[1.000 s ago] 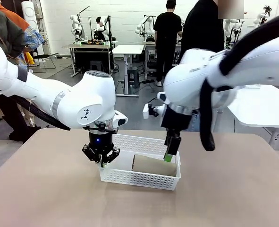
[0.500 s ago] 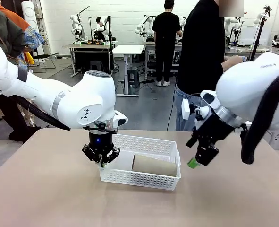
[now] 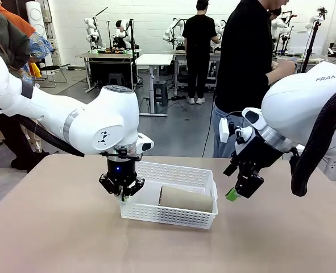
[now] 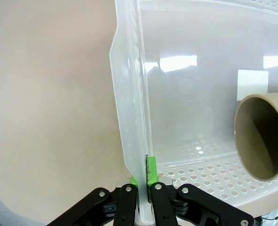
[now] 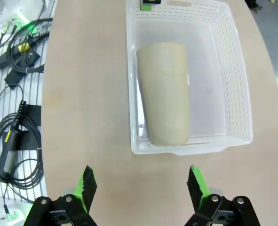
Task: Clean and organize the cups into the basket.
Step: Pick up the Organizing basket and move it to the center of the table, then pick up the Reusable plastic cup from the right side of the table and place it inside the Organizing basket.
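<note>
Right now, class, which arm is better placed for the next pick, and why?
Right, probably: the right gripper hangs open and empty beside the basket, while the left gripper is shut on the basket's wall.

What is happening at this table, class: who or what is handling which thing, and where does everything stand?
The left gripper has its fingers shut on the left end wall of the white basket, which sits on the table. One tan cup lies on its side inside the basket. The right gripper hovers off the basket's right end with its fingers open and nothing in them. A person stands at the far side of the table.
</note>
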Robot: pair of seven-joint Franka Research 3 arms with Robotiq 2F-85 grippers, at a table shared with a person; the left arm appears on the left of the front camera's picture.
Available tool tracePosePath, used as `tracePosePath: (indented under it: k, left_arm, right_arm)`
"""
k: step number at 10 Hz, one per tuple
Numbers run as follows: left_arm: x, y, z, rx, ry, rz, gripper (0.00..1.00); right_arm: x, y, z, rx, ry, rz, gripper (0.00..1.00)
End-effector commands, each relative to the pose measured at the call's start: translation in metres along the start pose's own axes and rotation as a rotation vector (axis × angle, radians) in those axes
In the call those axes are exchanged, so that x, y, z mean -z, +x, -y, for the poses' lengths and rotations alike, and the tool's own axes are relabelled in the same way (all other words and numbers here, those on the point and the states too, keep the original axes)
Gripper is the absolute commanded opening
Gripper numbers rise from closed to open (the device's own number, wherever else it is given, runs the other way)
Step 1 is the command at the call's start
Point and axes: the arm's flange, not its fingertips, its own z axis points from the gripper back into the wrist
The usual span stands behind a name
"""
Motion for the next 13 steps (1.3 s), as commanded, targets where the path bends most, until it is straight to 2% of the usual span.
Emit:
tracePosePath:
  k: [1,3,4,6,8,10,13]
  left_arm:
    - [0.0,-0.002,0.0,-0.001,0.004,0.002,0.0]
    - [0.0,-0.002,0.0,-0.001,0.004,0.002,0.0]
    - [0.0,-0.002,0.0,-0.001,0.004,0.002,0.0]
    - [0.0,-0.002,0.0,-0.001,0.004,0.002,0.0]
    - [0.0,-0.002,0.0,-0.001,0.004,0.002,0.0]
    - [0.0,-0.002,0.0,-0.001,0.004,0.002,0.0]
    - [0.0,-0.002,0.0,-0.001,0.004,0.002,0.0]
  right_arm:
    - [0.0,-0.001,0.0,0.002,0.0,-0.001,1.0]
    - [-0.047,-0.038,-0.002,-0.004,0.082,0.349,1.0]
    - [-0.066,-0.065,-0.002,-0.029,0.078,0.488,1.0]
    - [-0.086,-0.116,0.003,-0.12,0.093,0.683,1.0]
    - [-0.103,-0.166,0.01,-0.169,0.054,0.819,1.0]
    - [-0.111,-0.216,0.022,-0.076,0.024,0.932,1.0]
    - [-0.13,-0.271,0.024,0.006,-0.035,1.001,1.0]
